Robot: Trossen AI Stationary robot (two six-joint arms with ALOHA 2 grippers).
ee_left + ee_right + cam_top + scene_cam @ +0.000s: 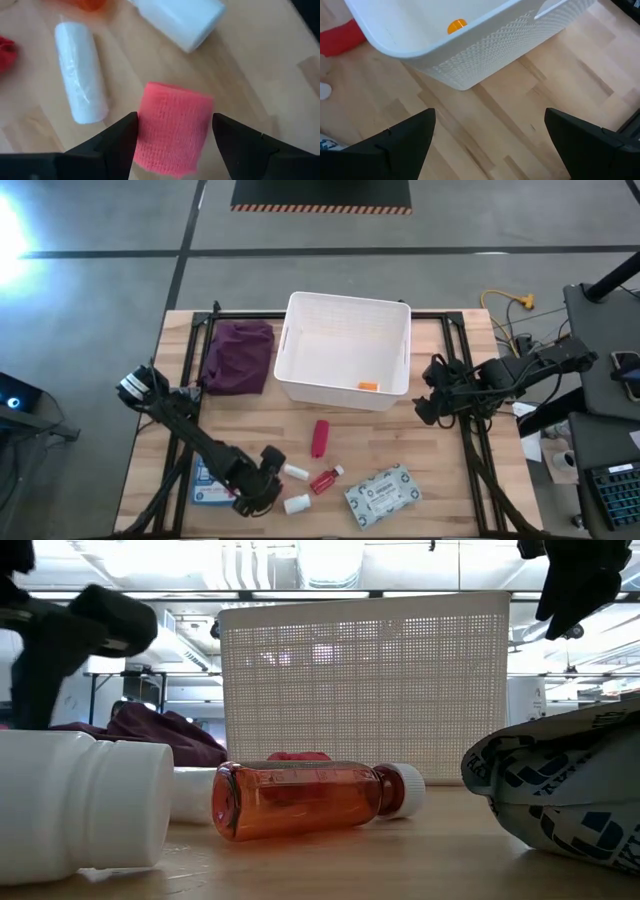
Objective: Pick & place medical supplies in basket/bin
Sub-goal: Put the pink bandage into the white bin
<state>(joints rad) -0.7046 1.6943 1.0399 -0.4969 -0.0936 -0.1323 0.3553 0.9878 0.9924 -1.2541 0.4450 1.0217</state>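
Note:
My left gripper (264,486) hangs low near the table's near edge, open. In the left wrist view its fingers (120,142) stand on either side of the pink cube (172,132), a pink gauze roll lying on the wood, hidden in the high view. Beside it lie two white vials (295,471) (297,504), the red bottle (326,479) on its side, the red tube (320,437), the grey-green packet (382,493) and the blue-white first-aid box (208,485). The white bin (300,310) holds the orange bottle (368,387). My right gripper (424,394) waits open beside the bin's right wall. My left gripper has its fingertips level with the pink cube's two sides (145,115), coming from above and pointing down. I cannot tell whether they touch it. The cube lies on the table.
A purple cloth (240,355) lies left of the bin. Bare wood shows right of the bin and under my right gripper (487,135). The low view shows the red bottle (300,800), a white vial (80,805) and the packet (560,790) close to the near edge.

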